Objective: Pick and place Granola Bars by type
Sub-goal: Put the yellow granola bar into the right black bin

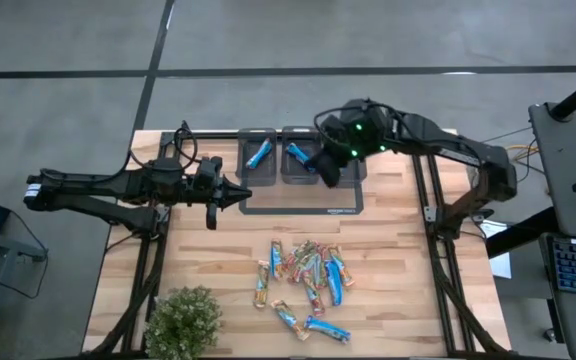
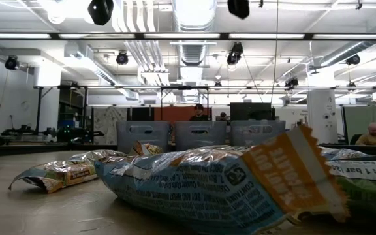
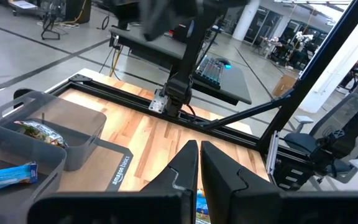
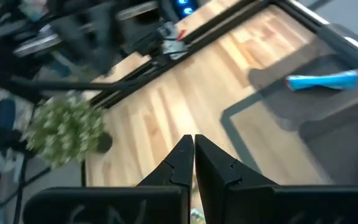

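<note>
Several granola bars (image 1: 306,272), blue ones and multicoloured ones, lie in a loose pile on the near half of the table; they fill the foreground of the low view (image 2: 207,186). Grey bins stand on a dark-edged tan mat at the far edge. One blue bar (image 1: 258,153) lies in the left bin and another (image 1: 297,153) in the middle bin. A multicoloured bar (image 3: 39,131) lies in a bin in the left wrist view. My left gripper (image 1: 236,192) is shut and empty, beside the mat's left edge. My right gripper (image 1: 328,170) is shut and empty, over the bins' right end.
A leafy green plant (image 1: 182,320) stands at the near left corner of the table. The dark-edged tan mat (image 1: 303,206) reaches from the bins toward the table's middle. Bare wood lies between the mat and the pile. People sit in the room beyond (image 2: 199,112).
</note>
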`<state>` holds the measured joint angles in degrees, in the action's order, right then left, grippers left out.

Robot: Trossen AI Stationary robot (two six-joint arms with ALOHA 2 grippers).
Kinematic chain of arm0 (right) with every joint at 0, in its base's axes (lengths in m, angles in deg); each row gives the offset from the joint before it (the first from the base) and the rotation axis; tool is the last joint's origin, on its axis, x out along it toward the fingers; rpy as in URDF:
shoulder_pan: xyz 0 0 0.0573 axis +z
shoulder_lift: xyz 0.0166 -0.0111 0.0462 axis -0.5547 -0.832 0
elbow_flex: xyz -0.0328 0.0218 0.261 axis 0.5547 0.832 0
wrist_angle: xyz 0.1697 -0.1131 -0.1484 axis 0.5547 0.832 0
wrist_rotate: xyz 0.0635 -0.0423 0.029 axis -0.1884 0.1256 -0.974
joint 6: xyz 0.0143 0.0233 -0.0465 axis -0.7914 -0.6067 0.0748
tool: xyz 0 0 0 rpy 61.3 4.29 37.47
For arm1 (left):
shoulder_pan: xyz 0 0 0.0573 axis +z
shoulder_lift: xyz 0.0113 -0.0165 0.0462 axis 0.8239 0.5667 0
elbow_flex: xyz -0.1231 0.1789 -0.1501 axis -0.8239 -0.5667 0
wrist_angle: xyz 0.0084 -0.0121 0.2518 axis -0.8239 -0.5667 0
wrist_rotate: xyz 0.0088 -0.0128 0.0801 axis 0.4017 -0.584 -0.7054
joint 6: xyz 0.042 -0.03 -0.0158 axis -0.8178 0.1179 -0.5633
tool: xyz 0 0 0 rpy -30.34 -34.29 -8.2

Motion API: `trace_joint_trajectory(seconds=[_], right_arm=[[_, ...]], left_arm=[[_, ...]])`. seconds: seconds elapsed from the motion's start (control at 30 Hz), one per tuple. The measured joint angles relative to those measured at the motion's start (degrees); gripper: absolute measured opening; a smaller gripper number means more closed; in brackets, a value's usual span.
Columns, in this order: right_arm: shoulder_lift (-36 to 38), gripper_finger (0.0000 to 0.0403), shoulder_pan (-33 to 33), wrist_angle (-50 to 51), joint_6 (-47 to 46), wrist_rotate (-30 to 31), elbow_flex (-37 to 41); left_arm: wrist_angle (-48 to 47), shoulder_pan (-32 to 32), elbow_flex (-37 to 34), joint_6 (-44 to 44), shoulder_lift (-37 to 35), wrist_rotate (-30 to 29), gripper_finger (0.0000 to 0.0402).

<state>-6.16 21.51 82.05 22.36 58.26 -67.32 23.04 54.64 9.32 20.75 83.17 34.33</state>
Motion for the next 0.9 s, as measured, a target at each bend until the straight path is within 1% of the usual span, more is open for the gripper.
trace_joint_trajectory(seconds=[0.17, 0.23, 0.37, 0.53, 0.67, 0.77, 0.9], right_arm=[[2.55, 0.0009, 4.38, 0.33, 1.09, 1.13, 2.58], [3.36, 0.0009, 6.22, 0.3, 1.04, 2.78, 4.17], [5.58, 0.0008, 9.39, -0.92, -0.19, 6.51, 8.37], [7.41, 0.0009, 12.36, -1.33, -0.74, 6.65, 12.12], [8.87, 0.0009, 13.81, -2.0, -2.98, 6.73, 14.59], [10.42, 0.0009, 14.42, -2.86, -3.48, 7.86, 16.53], [12.45, 0.0009, 14.59, -2.9, -5.02, 8.49, 18.5]], left_arm=[[0.26, -0.02, 0.0, 0.3, 0.0, 1.38, 0.0003], [0.84, -0.02, 0.0, 1.58, 0.0, 2.64, 0.0003], [1.16, -0.09, 0.13, 4.18, 0.0, 3.14, 0.0003], [1.25, -0.09, 0.91, 4.98, 0.0, 3.15, 0.0003], [1.24, -0.09, 1.58, 4.63, 0.0, 3.19, 0.0004], [1.29, -0.15, 2.28, 4.68, 0.21, 3.35, 0.002], [1.24, -0.17, 3.35, 4.73, 1.29, 3.4, 0.0066]])
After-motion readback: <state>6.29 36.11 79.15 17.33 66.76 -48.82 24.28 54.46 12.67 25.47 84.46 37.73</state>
